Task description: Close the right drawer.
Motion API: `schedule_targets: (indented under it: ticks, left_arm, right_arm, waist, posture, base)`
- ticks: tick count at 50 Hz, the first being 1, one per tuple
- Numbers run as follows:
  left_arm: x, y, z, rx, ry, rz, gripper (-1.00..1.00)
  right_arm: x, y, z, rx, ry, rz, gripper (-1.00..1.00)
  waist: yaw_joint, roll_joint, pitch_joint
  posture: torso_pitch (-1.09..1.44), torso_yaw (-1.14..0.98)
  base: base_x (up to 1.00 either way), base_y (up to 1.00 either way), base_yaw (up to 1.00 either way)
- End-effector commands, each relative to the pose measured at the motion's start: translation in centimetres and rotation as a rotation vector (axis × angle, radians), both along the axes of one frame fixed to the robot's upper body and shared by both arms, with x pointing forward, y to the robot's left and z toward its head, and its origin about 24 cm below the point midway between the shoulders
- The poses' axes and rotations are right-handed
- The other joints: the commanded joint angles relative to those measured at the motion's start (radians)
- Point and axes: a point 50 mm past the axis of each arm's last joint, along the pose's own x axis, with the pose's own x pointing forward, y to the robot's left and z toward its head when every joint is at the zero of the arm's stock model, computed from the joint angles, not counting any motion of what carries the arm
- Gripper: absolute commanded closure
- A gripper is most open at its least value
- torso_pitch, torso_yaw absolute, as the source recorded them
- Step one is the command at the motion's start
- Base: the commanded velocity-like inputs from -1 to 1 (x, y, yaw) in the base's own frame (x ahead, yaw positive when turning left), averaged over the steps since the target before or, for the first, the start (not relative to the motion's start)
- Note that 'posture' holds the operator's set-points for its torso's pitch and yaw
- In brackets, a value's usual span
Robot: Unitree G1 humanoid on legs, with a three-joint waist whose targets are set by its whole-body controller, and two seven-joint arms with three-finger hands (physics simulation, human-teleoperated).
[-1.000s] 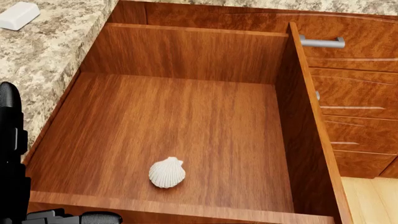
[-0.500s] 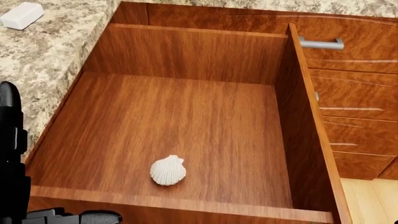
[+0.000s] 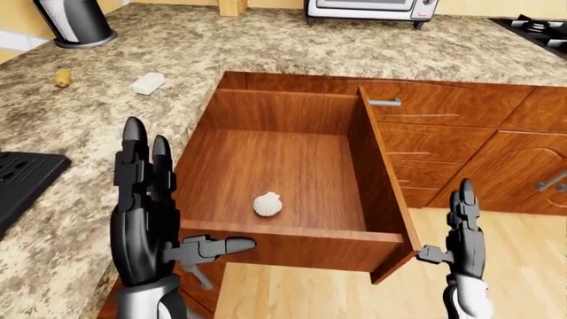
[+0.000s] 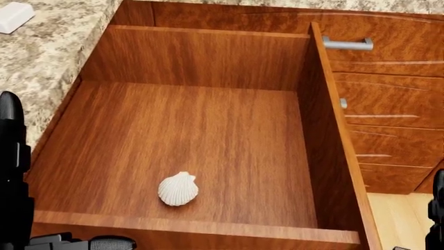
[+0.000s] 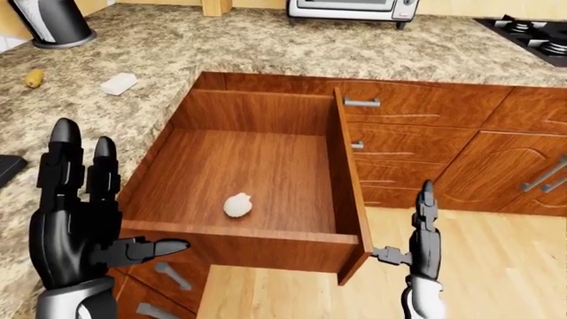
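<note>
In front of the open drawer [image 3: 301,236] both my left hand [image 3: 146,219] and right hand [image 3: 464,236] are spread, empty; I should push its front panel evenly.

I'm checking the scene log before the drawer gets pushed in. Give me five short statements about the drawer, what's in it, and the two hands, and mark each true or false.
1. The drawer is pulled far out of the cabinet. True.
2. A white shell lies on the drawer floor. True.
3. The left hand is closed round the shell. False: its fingers are open and it stands outside the drawer, at the drawer's lower left corner in the left-eye view.
4. The right hand is pressing flat on the drawer front. False: it is raised, open, to the right of the drawer's corner, apart from it.
5. A white block sits on the counter. True.
</note>
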Motion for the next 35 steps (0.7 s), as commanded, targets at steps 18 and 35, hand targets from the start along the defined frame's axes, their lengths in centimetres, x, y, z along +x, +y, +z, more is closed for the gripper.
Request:
schedule_targets:
  ticks: [18, 35]
  left_arm:
    - [-0.5, -0.1, 1.2, 0.006, -0.074, -0.005, -1.0]
    - [-0.5, -0.1, 1.2, 0.007, -0.076, -0.006, -1.0]
  right_arm:
    - [2.8, 0.8, 3.2, -0.069, -0.09, 0.072, -1.0]
    - [4.2, 1.6, 4.1, -0.096, -0.09, 0.121, -1.0]
  waist:
    - [0.003, -0.007, -0.012]
    - [0.004, -0.009, -0.012]
  posture:
    - [0.0, 0.0]
    - [0.0, 0.0]
  base:
    - [0.0, 0.0, 0.0]
    - [0.0, 0.0, 0.0]
